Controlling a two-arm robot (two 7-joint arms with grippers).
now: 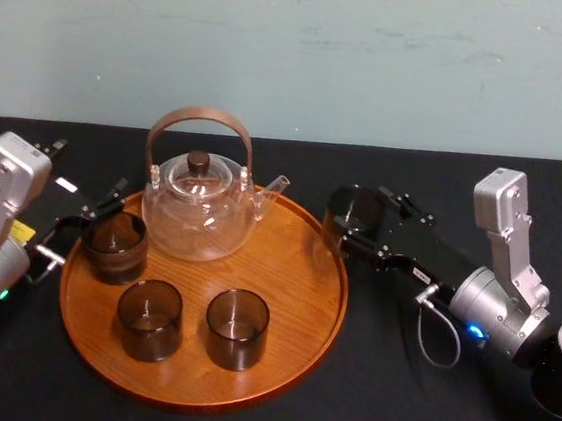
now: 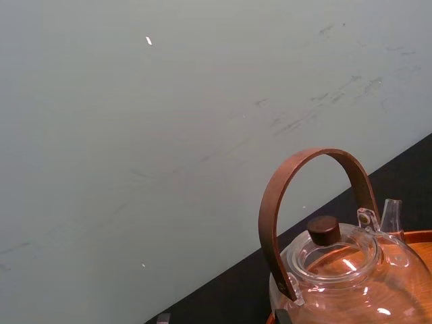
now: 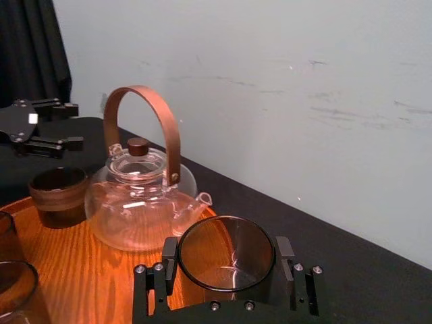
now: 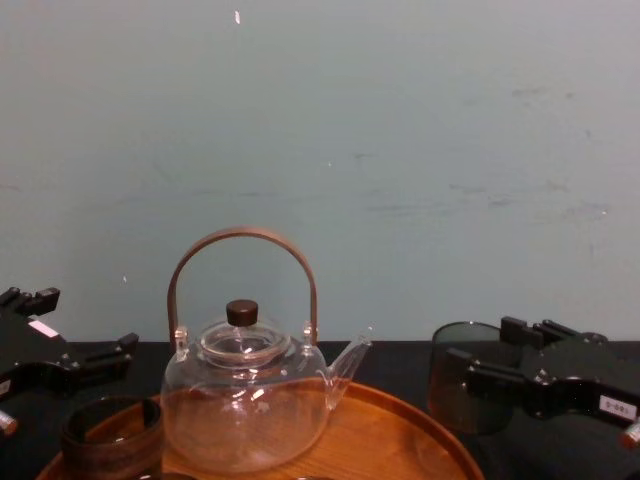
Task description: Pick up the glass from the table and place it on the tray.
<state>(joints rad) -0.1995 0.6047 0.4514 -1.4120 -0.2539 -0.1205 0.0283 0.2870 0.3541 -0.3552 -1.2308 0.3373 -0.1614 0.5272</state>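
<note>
My right gripper (image 1: 353,226) pinches the glass (image 1: 354,208) just beyond the right rim of the tray (image 1: 295,272); bare wood lies leftward. The left gripper (image 1: 94,219), spread, idles at the tray's left edge.

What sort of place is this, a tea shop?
Probably a robot test bench, not a shop: bare wall, black table, a tea tray staged between the open left gripper and the right gripper holding a glass.

Black right end effector (image 1: 348,221) on silver arm (image 1: 501,224).
</note>
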